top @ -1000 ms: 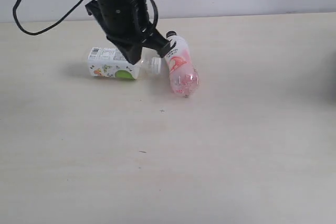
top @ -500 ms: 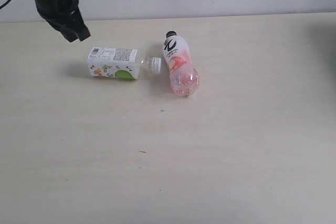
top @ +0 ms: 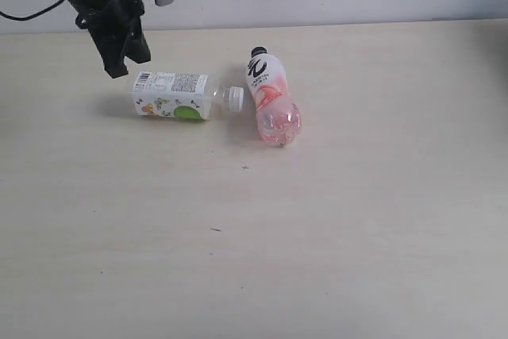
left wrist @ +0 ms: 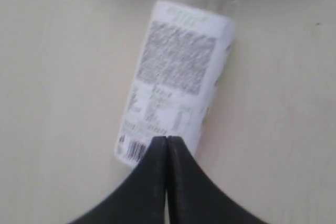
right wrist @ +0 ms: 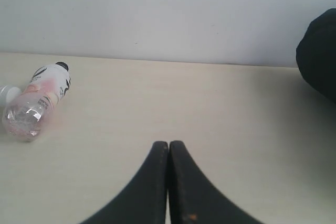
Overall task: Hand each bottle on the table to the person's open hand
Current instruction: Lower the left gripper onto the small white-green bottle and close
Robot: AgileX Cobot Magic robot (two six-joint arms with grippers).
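Two bottles lie on their sides on the table [top: 333,236]. The squarish bottle [top: 173,95] has a white and green label and a white cap, and it fills the left wrist view [left wrist: 181,72]. The pink bottle [top: 273,102] with a black cap lies just right of it, also in the right wrist view [right wrist: 38,102]. My left gripper [top: 129,61] hangs shut and empty just above and behind the squarish bottle's base end, its tips [left wrist: 167,139] pressed together. My right gripper [right wrist: 168,143] is shut, empty, and well away from the pink bottle. The person's open hand is out of view.
A pale wall runs behind the table's far edge [top: 357,23]. A black cable [top: 32,15] trails from the left arm at the far left. A dark rounded shape [right wrist: 319,51] sits at the edge of the right wrist view.
The left arm swung from above both bottles to the far left, then came back a little and lower toward the squarish bottle's base. Neither bottle moved.
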